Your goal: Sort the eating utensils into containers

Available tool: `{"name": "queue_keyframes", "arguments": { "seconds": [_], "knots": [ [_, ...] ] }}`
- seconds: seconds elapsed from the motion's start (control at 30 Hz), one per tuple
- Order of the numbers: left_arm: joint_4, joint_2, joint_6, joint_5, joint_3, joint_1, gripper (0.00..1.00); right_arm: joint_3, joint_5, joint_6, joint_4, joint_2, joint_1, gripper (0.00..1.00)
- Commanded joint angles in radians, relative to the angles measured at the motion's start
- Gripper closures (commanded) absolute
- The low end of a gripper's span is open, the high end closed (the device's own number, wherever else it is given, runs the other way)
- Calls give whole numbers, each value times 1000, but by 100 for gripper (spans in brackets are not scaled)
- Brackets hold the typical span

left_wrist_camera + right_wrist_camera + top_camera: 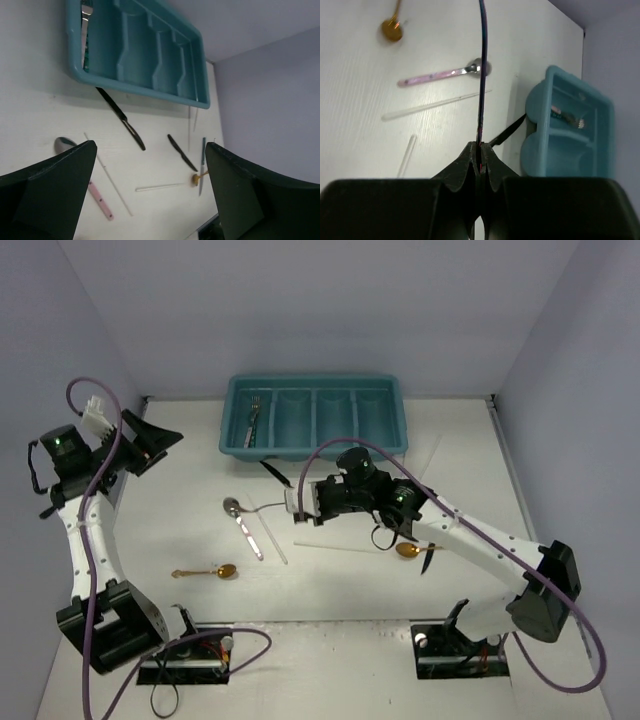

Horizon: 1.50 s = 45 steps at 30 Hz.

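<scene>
Check the right gripper [298, 502] first: pinched tight on one end of a slim dark utensil [482, 75] (seen edge-on from the wrist view, so its kind cannot be told). Read the long axis as running left from the grip, roughly across the table [330, 590]; lifted clear of it. Locate the teal cutlery tray [315, 382] just on the far side of that gripper, its four compartments running near to far, a fork [253, 420] lying in the leftmost. Expect a turn of the wrist to be needed before lowering, to line the utensil up with a compartment. Mind the black knife [276, 474] lying on the table between gripper and tray. Treat the left gripper [152, 445] as the more distant one: spread wide, holding nothing, hovering off the tray's left end.
</scene>
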Motion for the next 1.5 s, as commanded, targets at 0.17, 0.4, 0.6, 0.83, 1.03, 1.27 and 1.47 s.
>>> {"name": "queue_keyframes", "arguments": {
  "seconds": [0.17,0.4,0.6,0.83,1.03,1.27,1.47],
  "knots": [
    [616,-178,-360,67,-229,-31,18,152,-89,1325,470,124,-217,100],
    [702,-271,-393,-62,-243,-252,19,135,-26,1784,731,169,-206,100],
    [706,-235,-314,-143,-216,-530,28,174,-136,1974,793,257,-190,100],
    [749,-141,-328,-89,-162,-593,39,160,-233,2036,900,275,-175,100],
    [755,-123,-327,-77,-164,-593,44,144,-277,2009,952,258,-163,100],
    [827,-106,-360,-45,-165,-593,58,104,-313,2009,981,236,-161,100],
    [869,-106,-405,-40,-171,-593,100,98,-314,2040,1003,244,-165,100]
  ]
}}
